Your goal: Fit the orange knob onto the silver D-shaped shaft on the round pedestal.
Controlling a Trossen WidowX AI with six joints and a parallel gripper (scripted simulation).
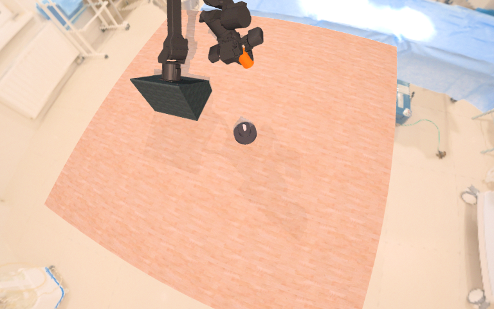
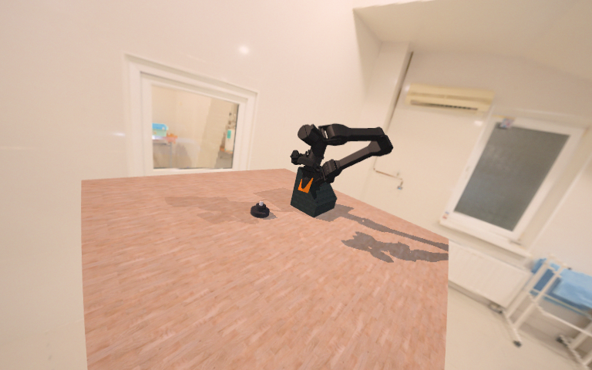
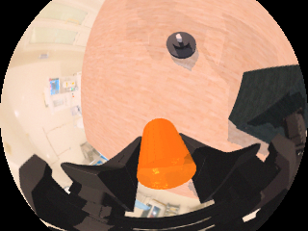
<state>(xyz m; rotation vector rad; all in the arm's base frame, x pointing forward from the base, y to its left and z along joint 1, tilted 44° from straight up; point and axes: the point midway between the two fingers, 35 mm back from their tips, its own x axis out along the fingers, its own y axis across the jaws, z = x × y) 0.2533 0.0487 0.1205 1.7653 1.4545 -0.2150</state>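
The orange knob (image 1: 246, 62) (image 2: 304, 190) (image 3: 164, 154) is tilted and held in the air above the table. My gripper (image 1: 244, 56) (image 2: 306, 182) (image 3: 160, 138) is shut on its sides, one finger on each side in the wrist view. The knob's hole and its flat side cannot be seen. The dark round pedestal (image 1: 245, 140) (image 2: 259, 213) (image 3: 183, 54) stands on the table, apart from the knob. The silver shaft (image 1: 244, 127) (image 2: 260, 203) (image 3: 179, 37) sticks up from it, bare. Its flat side is too small to make out.
A dark green slanted block (image 1: 167, 98) (image 2: 311, 206) (image 3: 265, 91) stands at the arm's base, to the left of the gripper in the top view. The arm reaches over the back of the wooden table top (image 1: 218, 218) (image 2: 244, 296).
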